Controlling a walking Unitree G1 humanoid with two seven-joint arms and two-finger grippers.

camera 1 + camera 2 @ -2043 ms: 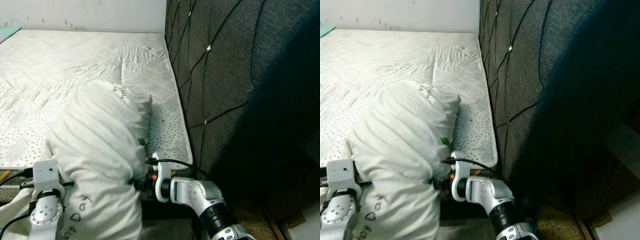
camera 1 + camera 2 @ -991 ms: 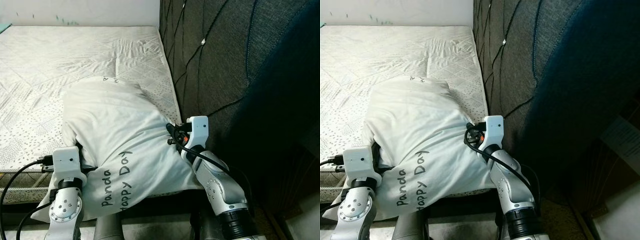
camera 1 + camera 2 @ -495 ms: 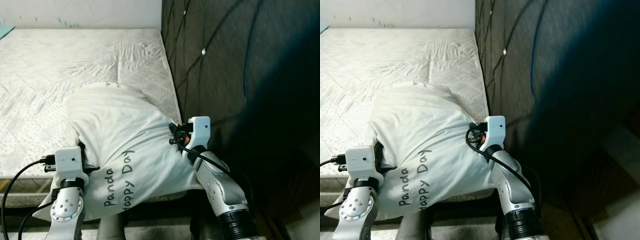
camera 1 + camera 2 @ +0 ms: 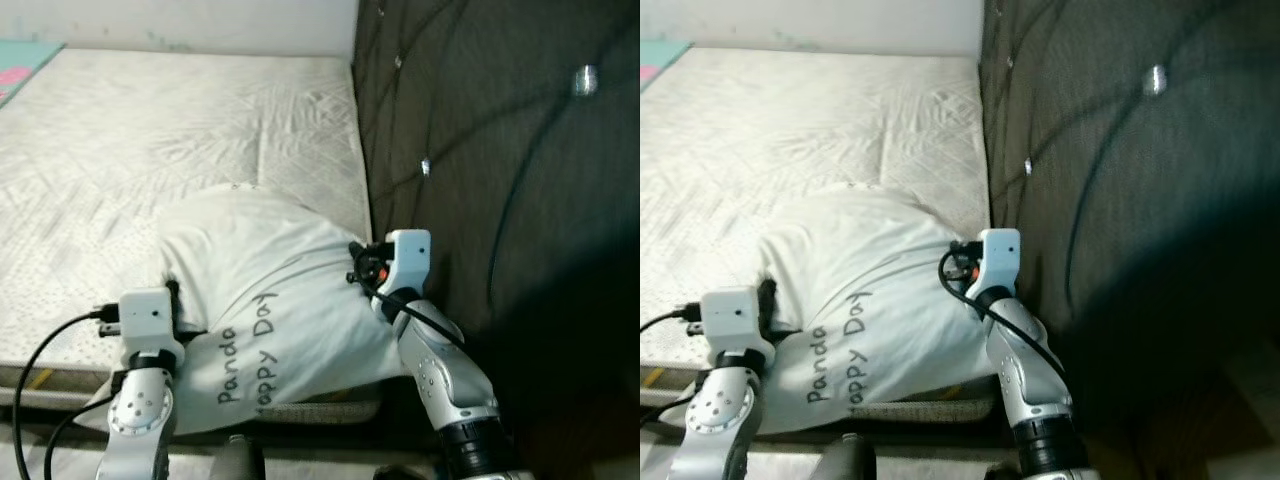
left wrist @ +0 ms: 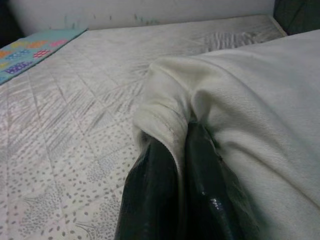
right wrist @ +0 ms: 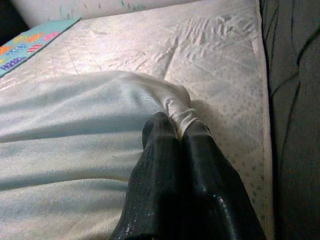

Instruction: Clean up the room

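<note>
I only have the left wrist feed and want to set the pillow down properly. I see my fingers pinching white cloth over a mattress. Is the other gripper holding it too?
Observer: Yes. The right gripper is shut on a bunched corner of the pillow, on the side nearest the dark headboard.
Operator: Is the pillow on the bed or in the air?
Observer: From the head camera it seems to hang in the air at the mattress's near edge, between the left gripper and the right one.
Operator: Anything printed on it?
Observer: Dark lettering reading "Panda Happy Day" runs across its near face.
</note>
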